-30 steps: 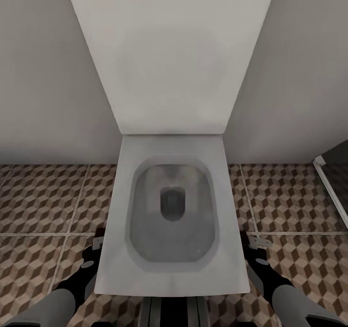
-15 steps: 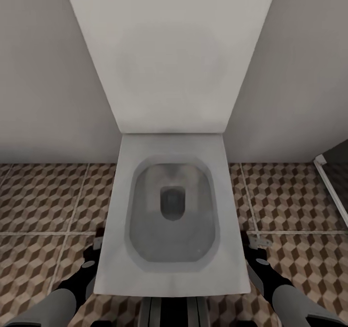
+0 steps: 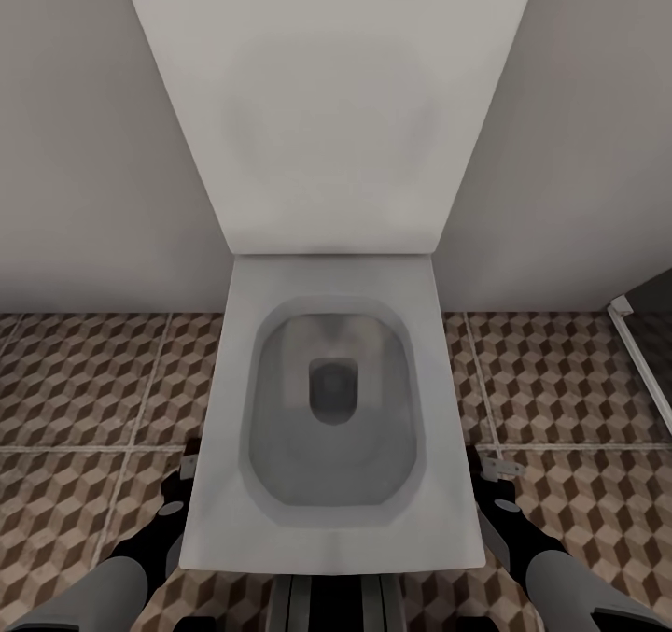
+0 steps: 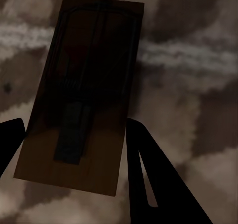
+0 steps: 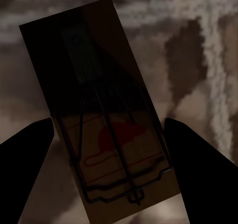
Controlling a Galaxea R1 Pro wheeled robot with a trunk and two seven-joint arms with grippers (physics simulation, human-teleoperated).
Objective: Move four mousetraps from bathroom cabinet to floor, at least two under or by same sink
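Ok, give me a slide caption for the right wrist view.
Right claw gripping a flat dark-brown rectangular mousetrap above the cube-patterned tiled floor.

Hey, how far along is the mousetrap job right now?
Partway, at best. In hand: the left gripper is shut on one mousetrap, and the right gripper on another mousetrap, both above the patterned bathroom floor. The robot faces a white toilet. Left to do: set both traps down on the floor by the sink. I can't tell about the other two.
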